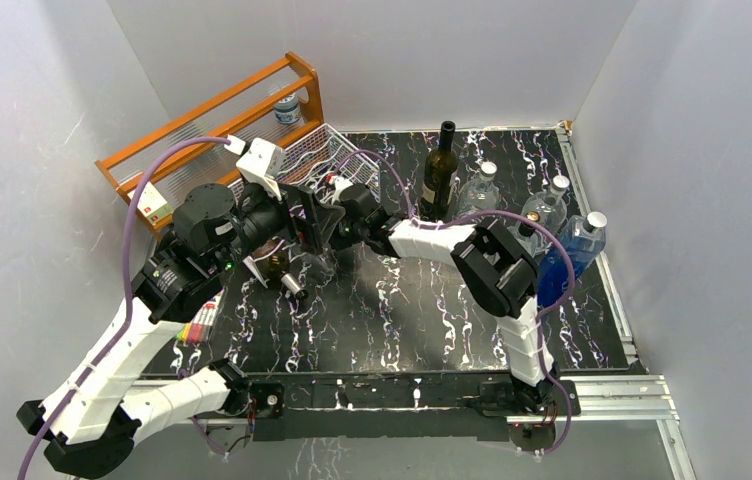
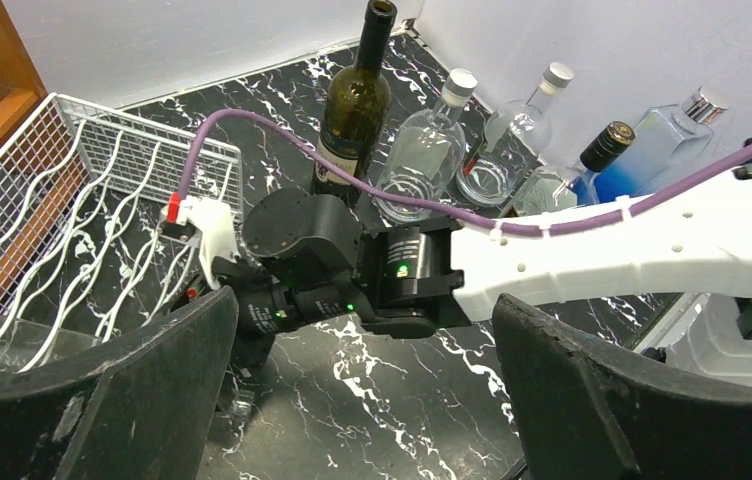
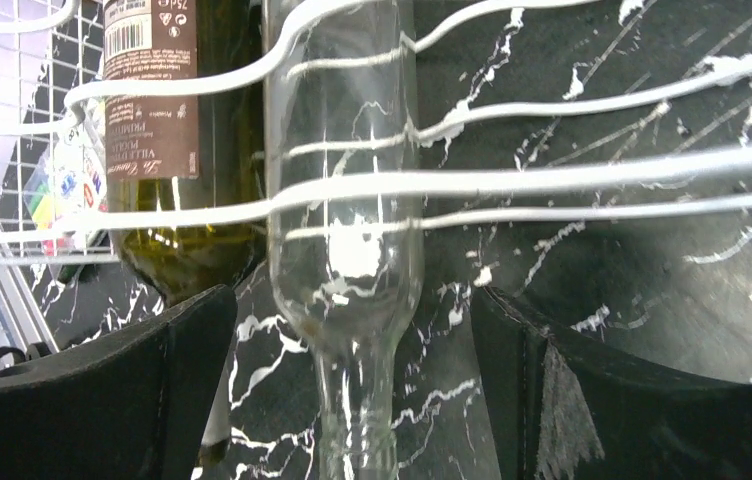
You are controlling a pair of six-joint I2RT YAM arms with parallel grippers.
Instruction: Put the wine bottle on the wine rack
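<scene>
The white wire wine rack [image 1: 327, 150] lies at the back left; it also shows in the left wrist view [image 2: 82, 180] and the right wrist view [image 3: 552, 180]. A dark green wine bottle [image 3: 182, 200] with a brown label and a clear glass bottle [image 3: 347, 230] lie side by side under its wavy wires. My right gripper [image 3: 352, 300] is open, one finger on each side of the clear bottle's neck, not touching it. My left gripper [image 2: 364, 305] is open and empty above the table, facing the right arm's wrist [image 2: 312, 250]. Another dark wine bottle [image 1: 439, 175] stands upright behind.
Three clear bottles [image 1: 480, 188] [image 1: 547, 205] and a blue bottle [image 1: 572, 255] stand at the right back. An orange wooden shelf frame [image 1: 212, 110] stands behind the rack, holding a small bottle [image 1: 288, 108]. Both arms crowd together near the rack's front edge [image 1: 302, 235].
</scene>
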